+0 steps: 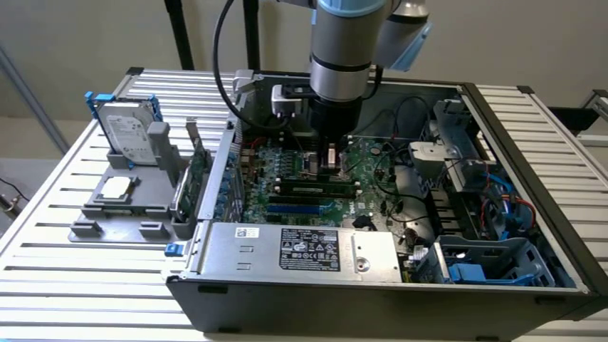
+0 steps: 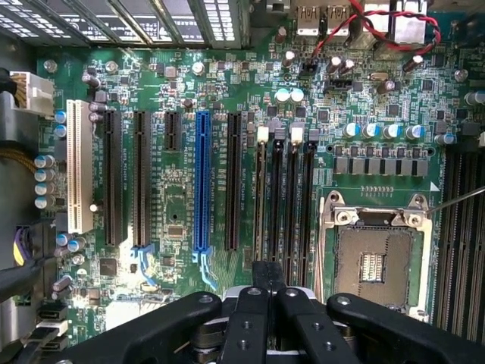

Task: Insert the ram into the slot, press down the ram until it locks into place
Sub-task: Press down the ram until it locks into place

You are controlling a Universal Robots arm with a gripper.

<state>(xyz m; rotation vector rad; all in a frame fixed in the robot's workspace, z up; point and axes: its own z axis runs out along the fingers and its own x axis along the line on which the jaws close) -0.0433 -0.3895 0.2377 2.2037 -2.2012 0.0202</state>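
In the exterior view my gripper reaches down into the open computer case, just above the motherboard. A long thin dark-and-green stick, the ram, lies along the slot rows just on the near side of the gripper. In the wrist view several parallel black slots with end clips run straight away from my fingertips. The fingers stand close together with a small black block at their tips. I cannot tell from this view whether a stick sits in one of the slots.
A blue slot and longer black slots lie beside the ram slots, with the open processor socket on the other side. The case holds a power supply, cables and a drive cage. A hard drive stands outside.
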